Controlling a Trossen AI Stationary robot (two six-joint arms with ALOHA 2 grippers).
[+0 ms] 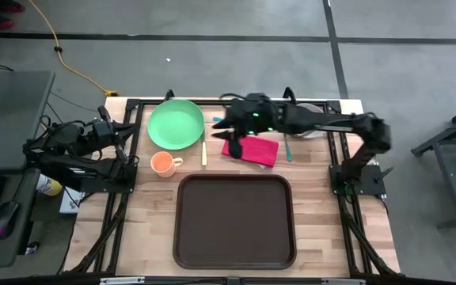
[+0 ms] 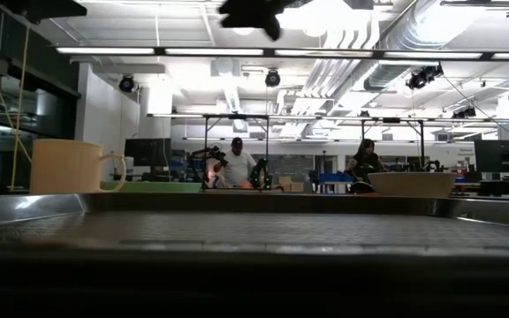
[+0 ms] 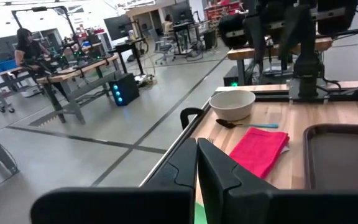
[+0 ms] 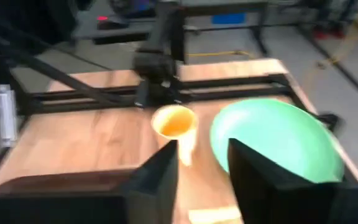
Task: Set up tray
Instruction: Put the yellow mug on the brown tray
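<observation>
The dark brown tray (image 1: 234, 222) lies flat on the near middle of the wooden table. Behind it lie a green plate (image 1: 176, 123), an orange cup (image 1: 163, 164), a wooden utensil (image 1: 204, 150), a red napkin (image 1: 253, 150) and a blue-handled spoon (image 1: 288, 147). My right gripper (image 1: 225, 133) hangs open in the air between the plate and the napkin, nothing between its fingers (image 4: 160, 171); its wrist view looks at the cup (image 4: 176, 124) and plate (image 4: 275, 140). My left gripper (image 3: 201, 171) is shut and drawn back at the table's left edge.
A white bowl (image 3: 232, 104) stands at the far right, mostly hidden under my right arm in the high view. Black frame rails (image 1: 129, 158) run along both sides of the table. People sit at benches in the room beyond.
</observation>
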